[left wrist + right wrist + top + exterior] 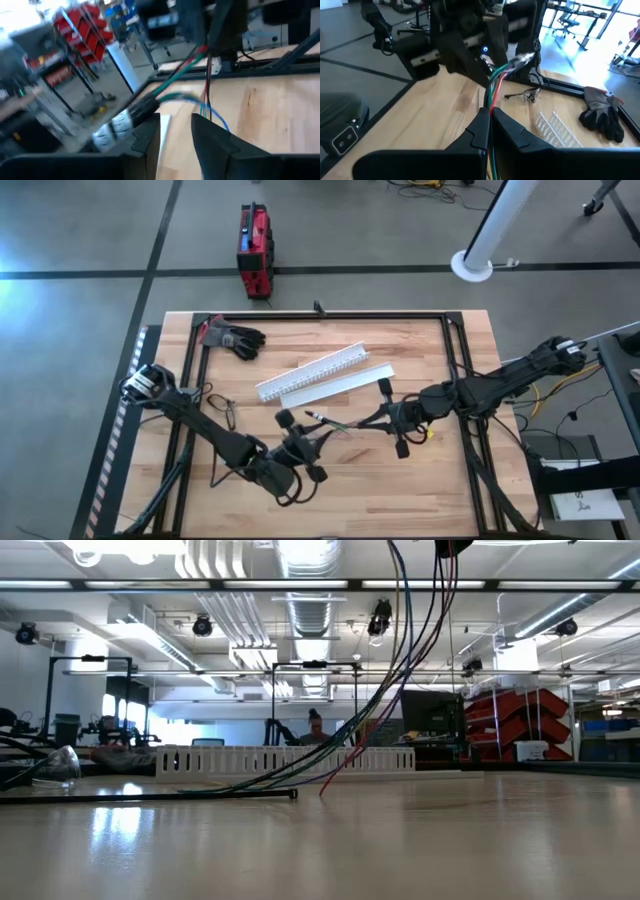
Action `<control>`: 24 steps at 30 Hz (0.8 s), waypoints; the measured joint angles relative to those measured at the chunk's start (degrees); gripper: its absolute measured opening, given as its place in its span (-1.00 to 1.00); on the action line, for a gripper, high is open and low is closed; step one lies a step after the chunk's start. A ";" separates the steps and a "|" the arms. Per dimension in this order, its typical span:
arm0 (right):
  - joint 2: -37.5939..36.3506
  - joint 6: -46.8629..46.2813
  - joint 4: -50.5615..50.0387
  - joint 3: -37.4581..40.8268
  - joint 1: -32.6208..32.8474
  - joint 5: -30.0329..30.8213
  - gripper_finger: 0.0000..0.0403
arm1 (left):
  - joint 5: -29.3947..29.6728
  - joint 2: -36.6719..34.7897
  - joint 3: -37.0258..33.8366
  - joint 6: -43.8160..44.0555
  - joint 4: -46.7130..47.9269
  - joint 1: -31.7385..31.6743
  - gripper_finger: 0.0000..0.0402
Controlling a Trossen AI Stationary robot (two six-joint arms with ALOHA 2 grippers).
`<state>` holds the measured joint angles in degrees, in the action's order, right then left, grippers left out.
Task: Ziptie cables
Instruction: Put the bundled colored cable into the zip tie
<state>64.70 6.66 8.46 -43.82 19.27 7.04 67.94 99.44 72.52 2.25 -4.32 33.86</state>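
Your left gripper [297, 442] held well above the table just in front of the white channel [312, 371], its 2 fingers [212, 141] parted, the cables [345, 424] strung between both grippers, your right gripper [490, 120] pinched onto the cables.

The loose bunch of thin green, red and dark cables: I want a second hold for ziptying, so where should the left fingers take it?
Probably on the taut stretch of the loose bunch of thin green, red and dark cables, ahead of the right gripper, which pinches it. There the wires run together; farther on they fan out limp. The left gripper is open beside them; close across the bundle.
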 joint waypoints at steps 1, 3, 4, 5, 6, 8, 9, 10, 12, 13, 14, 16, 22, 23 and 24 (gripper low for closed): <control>0.10 0.03 -0.13 -0.02 0.00 -0.02 -1.00 | 0.02 -0.02 0.99 -3.16 0.48 0.13 -0.51; 0.41 0.02 -0.55 -0.02 0.00 -0.02 -1.00 | 0.00 -0.02 2.80 -9.29 1.81 0.21 -0.48; 0.58 0.02 -0.76 -0.02 0.00 -0.01 -1.00 | 0.00 -0.02 3.53 -11.52 2.60 0.23 -0.46; 0.69 0.02 -0.79 -0.02 0.00 -0.02 -1.00 | 0.03 -0.02 4.18 -13.37 3.53 0.23 -0.45; 0.72 0.02 -0.96 -0.02 0.00 -0.02 -1.00 | 0.15 -0.02 4.90 -14.94 4.85 0.23 -0.43; 0.75 0.02 -1.60 -0.02 0.00 -0.02 -1.00 | 1.40 -0.02 6.36 -16.37 7.55 0.21 -0.39; 0.75 0.02 -1.80 -0.02 0.00 -0.01 -1.00 | 1.68 -0.02 6.99 -16.46 8.58 0.21 -0.38; 0.75 -0.04 -2.04 -0.02 0.00 0.01 -1.00 | 1.72 -0.02 7.38 -16.31 8.91 0.17 -0.36; 0.76 -0.13 -2.35 -0.02 0.00 -0.02 -1.00 | 1.79 -0.02 7.91 -14.17 9.06 -0.02 -0.33; 0.77 -0.13 -2.32 -0.02 0.00 -0.02 -1.00 | 1.77 -0.02 8.20 -11.98 9.21 -0.06 -0.31; 0.77 -0.13 -2.29 -0.02 0.00 -0.01 -1.00 | 1.71 -0.02 8.44 -9.18 9.24 -0.06 -0.30; 0.77 -0.22 -2.29 -0.02 0.00 -0.02 -1.00 | 0.60 -0.04 8.82 -4.20 8.93 -0.16 -0.28; 0.77 -0.41 -2.31 -0.02 0.00 -0.02 -1.00 | -1.40 -0.04 9.33 3.15 8.24 -0.42 -0.18; 0.77 -0.44 -2.31 -0.01 0.00 0.01 -1.00 | -1.42 -0.04 9.33 4.54 7.59 -0.59 -0.16; 0.77 -0.44 -2.28 -0.02 0.00 0.01 -1.00 | -1.42 -0.04 9.33 6.34 6.85 -0.85 -0.13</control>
<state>65.47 6.22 6.18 -43.83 19.27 7.05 66.52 99.39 81.84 8.59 2.53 33.00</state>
